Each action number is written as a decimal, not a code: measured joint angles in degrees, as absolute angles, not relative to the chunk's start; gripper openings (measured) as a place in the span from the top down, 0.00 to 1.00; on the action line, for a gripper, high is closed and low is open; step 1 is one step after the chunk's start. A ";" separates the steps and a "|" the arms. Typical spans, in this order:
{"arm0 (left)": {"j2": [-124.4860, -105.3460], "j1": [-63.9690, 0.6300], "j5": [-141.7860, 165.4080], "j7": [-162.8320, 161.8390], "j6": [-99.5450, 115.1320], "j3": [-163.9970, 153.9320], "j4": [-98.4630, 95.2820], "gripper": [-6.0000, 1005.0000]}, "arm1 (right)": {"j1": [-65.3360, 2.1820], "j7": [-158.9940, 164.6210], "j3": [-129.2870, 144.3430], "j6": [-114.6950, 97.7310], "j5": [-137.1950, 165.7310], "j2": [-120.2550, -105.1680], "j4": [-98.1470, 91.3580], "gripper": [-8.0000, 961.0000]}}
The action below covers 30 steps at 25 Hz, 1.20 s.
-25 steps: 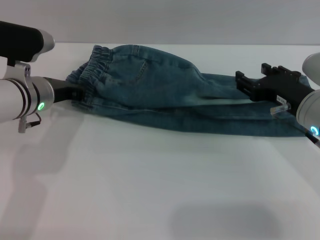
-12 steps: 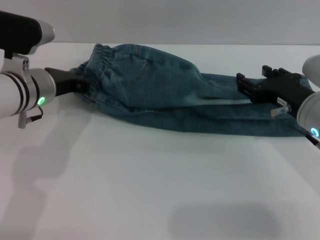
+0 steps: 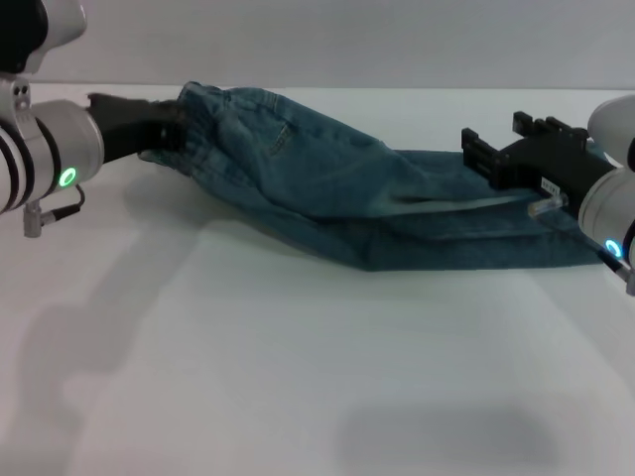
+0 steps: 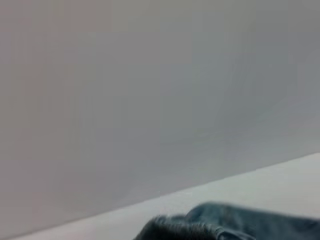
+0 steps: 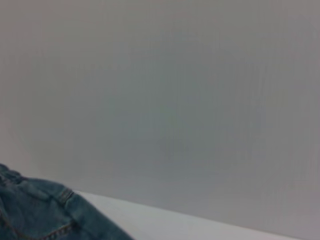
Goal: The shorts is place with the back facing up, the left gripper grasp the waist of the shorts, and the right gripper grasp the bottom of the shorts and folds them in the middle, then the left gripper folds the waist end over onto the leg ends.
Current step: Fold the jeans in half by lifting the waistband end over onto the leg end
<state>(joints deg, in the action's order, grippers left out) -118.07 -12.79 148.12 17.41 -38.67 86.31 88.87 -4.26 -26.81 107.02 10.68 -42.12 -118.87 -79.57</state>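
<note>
The blue denim shorts (image 3: pixel 327 188) lie folded lengthwise across the white table (image 3: pixel 298 377). My left gripper (image 3: pixel 171 134) is at the far left, shut on the elastic waist (image 3: pixel 198 114), which it holds lifted off the table. The cloth slopes down from there to the leg ends (image 3: pixel 536 248) on the right. My right gripper (image 3: pixel 493 141) hovers just above the leg ends, its black fingers (image 3: pixel 472 139) apart with no cloth between them. A bunched edge of the shorts (image 4: pixel 215 225) shows in the left wrist view. A denim pocket corner (image 5: pixel 40 210) shows in the right wrist view.
A plain grey wall (image 3: pixel 347 40) runs behind the table's far edge. The arms cast soft shadows on the bare white tabletop in front of the shorts.
My left gripper has risen and drawn the waist up off the table, pulling the shorts' left half taut. The right gripper has barely moved.
</note>
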 joint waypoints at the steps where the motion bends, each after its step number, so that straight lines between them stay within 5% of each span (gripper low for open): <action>1: -118.07 -12.34 148.08 17.40 -38.71 85.93 89.98 0.97 | -4.59 -26.81 107.19 9.80 -42.04 -118.89 -79.12 0.35; 30: -117.94 -9.73 146.49 17.91 -38.95 78.67 110.09 0.97 | -25.24 -23.27 124.64 -6.91 -55.40 -119.15 -55.43 0.35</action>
<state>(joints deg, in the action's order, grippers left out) -117.94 -9.73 146.49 17.91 -38.95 78.67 110.09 -25.24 -23.27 124.64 -6.91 -55.40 -119.15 -55.43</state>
